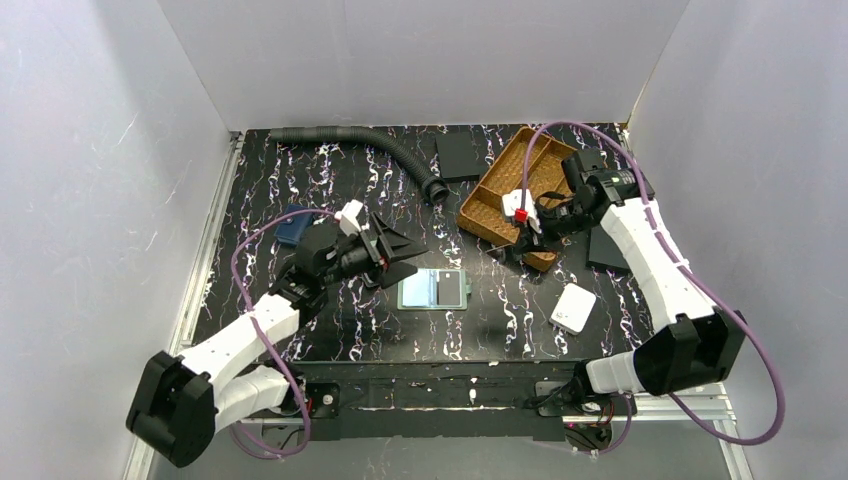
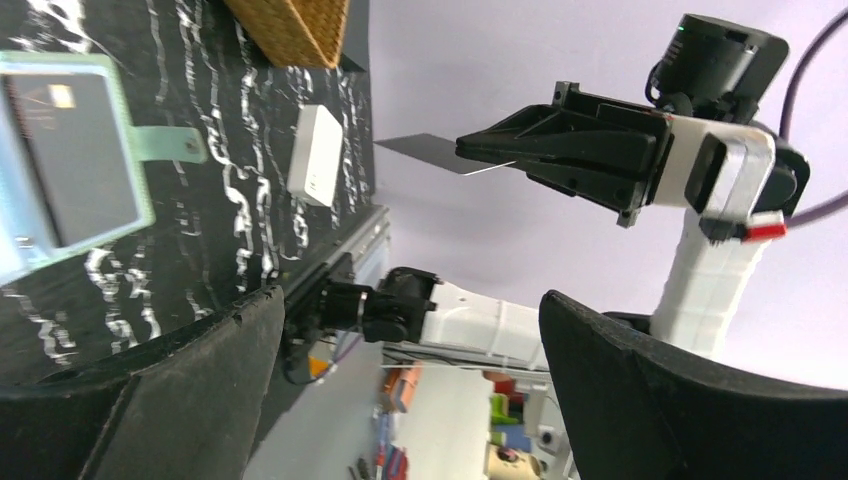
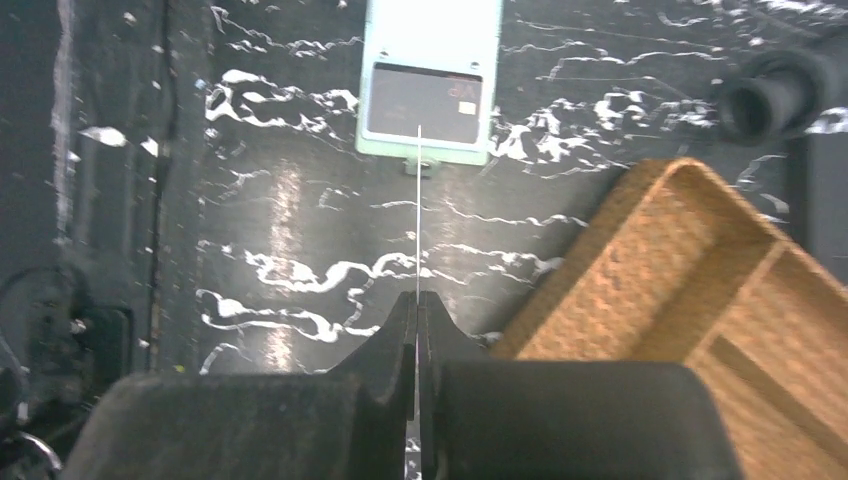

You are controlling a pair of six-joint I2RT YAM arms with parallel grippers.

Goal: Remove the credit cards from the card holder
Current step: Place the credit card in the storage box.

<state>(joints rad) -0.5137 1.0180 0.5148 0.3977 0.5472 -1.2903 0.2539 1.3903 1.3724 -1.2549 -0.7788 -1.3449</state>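
On the black marbled tabletop [image 1: 300, 330], you see the brown woven tray [image 1: 478, 215] toward the far right corner. Your left end effector [image 1: 412, 258] stands wide open and holds nothing, just left of the card holder [image 1: 418, 290]. Your right end effector [image 3: 417, 298] is by the near end of the tray, closed on a thin credit card [image 2: 420, 148]. The card holder lies unfolded near the middle, closer to the near edge. A black card [image 1: 450, 288] lies on its right half.
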